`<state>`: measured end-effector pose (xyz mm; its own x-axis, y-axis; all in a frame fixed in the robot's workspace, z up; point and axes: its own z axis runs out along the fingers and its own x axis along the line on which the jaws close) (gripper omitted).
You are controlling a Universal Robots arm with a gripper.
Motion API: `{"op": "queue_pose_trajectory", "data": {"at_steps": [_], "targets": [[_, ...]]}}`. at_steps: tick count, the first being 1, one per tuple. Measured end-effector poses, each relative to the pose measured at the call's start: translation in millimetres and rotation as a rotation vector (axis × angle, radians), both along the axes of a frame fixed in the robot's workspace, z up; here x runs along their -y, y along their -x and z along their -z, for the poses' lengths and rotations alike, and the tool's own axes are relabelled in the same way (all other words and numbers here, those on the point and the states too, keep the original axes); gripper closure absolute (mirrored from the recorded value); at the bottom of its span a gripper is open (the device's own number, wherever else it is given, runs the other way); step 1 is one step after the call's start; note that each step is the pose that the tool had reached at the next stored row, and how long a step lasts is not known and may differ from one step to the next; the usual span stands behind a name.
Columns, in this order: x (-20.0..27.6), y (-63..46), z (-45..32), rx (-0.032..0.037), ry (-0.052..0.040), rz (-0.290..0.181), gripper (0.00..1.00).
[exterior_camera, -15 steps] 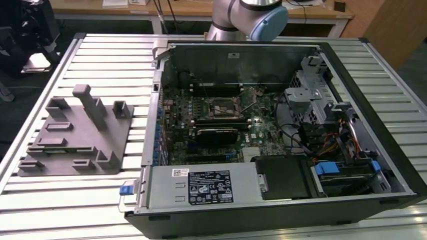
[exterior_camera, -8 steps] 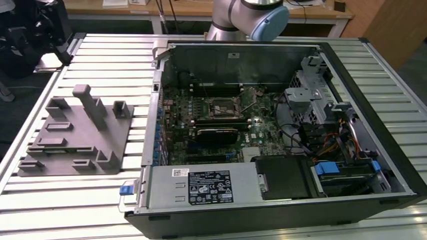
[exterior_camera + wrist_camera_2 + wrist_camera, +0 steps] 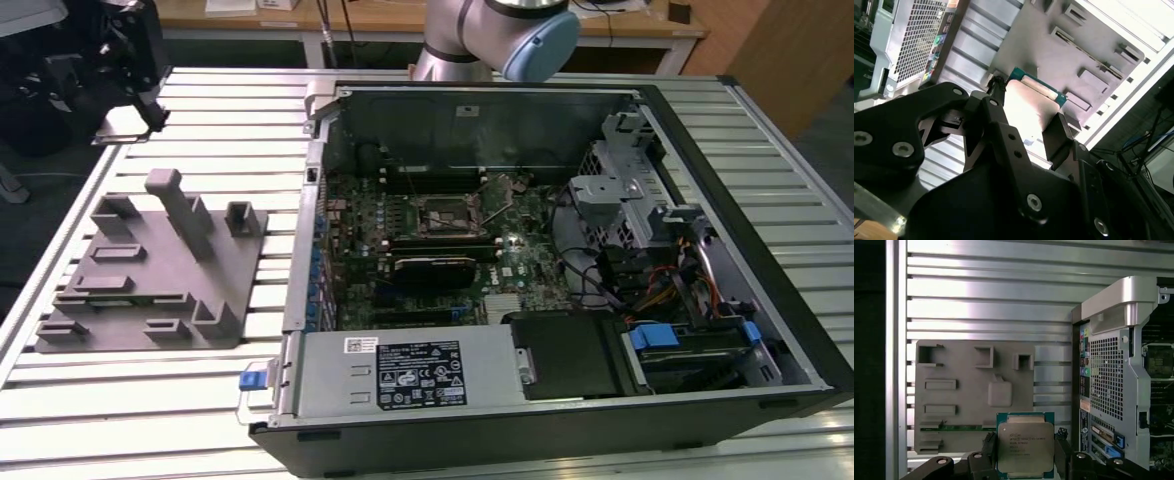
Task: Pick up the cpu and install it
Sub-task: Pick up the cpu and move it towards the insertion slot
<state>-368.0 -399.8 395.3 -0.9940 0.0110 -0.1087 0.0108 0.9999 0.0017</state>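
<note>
In the first wrist view, the cpu (image 3: 1025, 446), a flat square chip with a silvery top and a green edge, sits between the two black fingers of my gripper (image 3: 1025, 452), which is shut on it. The second wrist view shows the cpu (image 3: 1030, 107) from the side, clamped by one finger (image 3: 995, 95) on each side. It hangs well above the grey plastic tray (image 3: 969, 390), close to the tray's edge. In the exterior view, the dark metal-framed socket (image 3: 445, 213) lies open on the motherboard inside the computer case.
The open computer case (image 3: 561, 260) lies on a slatted metal table (image 3: 200, 110), on the exterior view's right. The grey tray (image 3: 147, 270) with upright blocks is on that view's left. The arm's base (image 3: 494, 35) stands behind the case. Drive cages and cables fill the case's right side.
</note>
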Motion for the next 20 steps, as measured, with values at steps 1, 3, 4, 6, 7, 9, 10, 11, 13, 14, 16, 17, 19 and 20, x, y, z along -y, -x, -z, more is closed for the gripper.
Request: {"op": "queue_pose_trajectory", "data": {"at_steps": [1, 3, 4, 6, 7, 9, 10, 11, 13, 14, 16, 17, 19, 20], "targets": [[0.0, -2.0, 0.0, 0.0, 0.0, 0.0, 0.46], [-0.1, -5.9, 0.0, 0.0, 0.0, 0.0, 0.46], [-0.1, -8.1, 0.0, -0.0001, 0.0001, 0.0, 0.46], [-0.2, -12.1, -0.1, -0.0002, 0.0001, 0.0, 0.46], [-0.2, -13.9, 0.0, 0.0, 0.0, 0.0, 0.46], [-0.2, -16.9, 0.0, 0.0, 0.0, 0.0, 0.46], [-0.2, -18.5, 0.0, 0.0, 0.0, 0.0, 0.46], [-0.2, -20.5, 0.0, 0.0, 0.0, 0.0, 0.46], [-0.2, -24.9, 0.0, 0.0, 0.0, 0.0, 0.46], [-0.3, -26.7, 0.0, -0.0001, 0.0, 0.0, 0.46], [-0.4, -30.4, -0.1, -0.0001, 0.0001, 0.0, 0.46], [-0.4, -32.4, 0.0, 0.0, 0.0, 0.0, 0.46], [-0.5, -36.7, 0.0, 0.0, 0.0, 0.0, 0.46], [-0.5, -38.7, 0.0, 0.0, 0.0, 0.0, 0.46]]}}
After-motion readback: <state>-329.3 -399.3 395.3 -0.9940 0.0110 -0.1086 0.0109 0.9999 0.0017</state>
